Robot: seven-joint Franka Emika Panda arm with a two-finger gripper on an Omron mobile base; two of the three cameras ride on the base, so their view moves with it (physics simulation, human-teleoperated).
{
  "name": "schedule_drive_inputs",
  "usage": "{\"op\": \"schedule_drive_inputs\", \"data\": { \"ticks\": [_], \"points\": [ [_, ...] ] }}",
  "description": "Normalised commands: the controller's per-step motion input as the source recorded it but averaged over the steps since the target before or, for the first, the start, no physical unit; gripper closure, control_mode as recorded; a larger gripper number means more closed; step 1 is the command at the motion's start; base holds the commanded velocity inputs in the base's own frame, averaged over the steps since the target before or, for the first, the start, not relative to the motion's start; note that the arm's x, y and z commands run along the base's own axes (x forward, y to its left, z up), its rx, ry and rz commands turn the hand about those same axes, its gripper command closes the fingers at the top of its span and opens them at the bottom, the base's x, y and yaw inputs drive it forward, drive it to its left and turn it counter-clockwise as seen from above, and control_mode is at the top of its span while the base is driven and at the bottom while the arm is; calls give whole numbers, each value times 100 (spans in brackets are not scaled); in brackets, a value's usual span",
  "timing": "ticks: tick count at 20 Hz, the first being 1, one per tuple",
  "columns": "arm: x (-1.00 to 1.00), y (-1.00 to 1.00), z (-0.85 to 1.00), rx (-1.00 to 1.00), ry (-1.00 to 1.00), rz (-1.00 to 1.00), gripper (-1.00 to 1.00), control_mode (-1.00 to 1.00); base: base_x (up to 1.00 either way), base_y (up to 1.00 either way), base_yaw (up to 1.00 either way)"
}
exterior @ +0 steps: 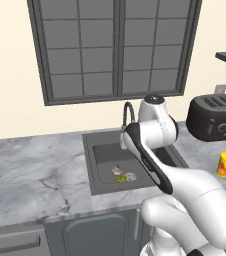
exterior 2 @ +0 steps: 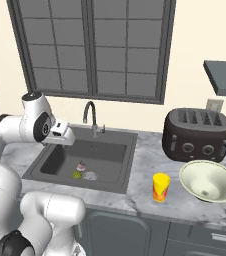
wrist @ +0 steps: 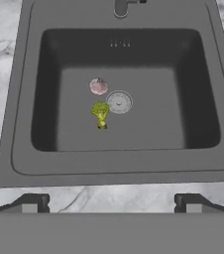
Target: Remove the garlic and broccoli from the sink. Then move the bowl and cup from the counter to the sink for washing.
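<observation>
- In your hand view the dark grey rectangular recessed sink (wrist: 119,163) spans the frame; its dark curved tap (wrist: 121,7) stands at the top centre edge.
- On the basin floor, left of centre, you see the tiny pinkish-white rounded garlic bulb (wrist: 98,86), and just below it the tiny yellow-green broccoli floret (wrist: 100,113) on its short pale stalk. The flat whitish round drain disc (wrist: 119,102) sits just right of both, close to each.
- The two-finger gripper (wrist: 111,202) is spread wide: its dark tips sit far apart at the lower left and lower right of your hand view, nothing between them, over the near strip of grey-and-white veined marble counter (wrist: 109,194).
- In the right base view the small bright yellow tapered cup (exterior 2: 160,187) with its red-orange patch stands on the counter right of the sink, lower centre-right.
- The wide, shallow, pale cream-green round bowl (exterior 2: 209,181) sits just right of the cup, apart from it.
- A dark four-slot toaster (exterior 2: 198,133) stands behind them, right of centre.
</observation>
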Motion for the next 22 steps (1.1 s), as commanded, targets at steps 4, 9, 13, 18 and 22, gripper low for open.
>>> {"op": "schedule_drive_inputs", "data": {
  "ticks": [4, 9, 13, 18, 22],
  "points": [
    [0, 0, -15, 0, 0, -5, -100, -100, 0, 0, 0],
    [0, -1, -17, 0, -2, -6, -100, -100, 0, 0, 0],
    [1, 0, -16, 0, -7, -2, -100, -100, 0, 0, 0],
    [3, 0, -17, 4, -6, 0, -100, -100, 0, 0, 0],
    [6, 0, -15, 6, -4, 0, -100, -100, 0, 0, 0]
  ]
}}
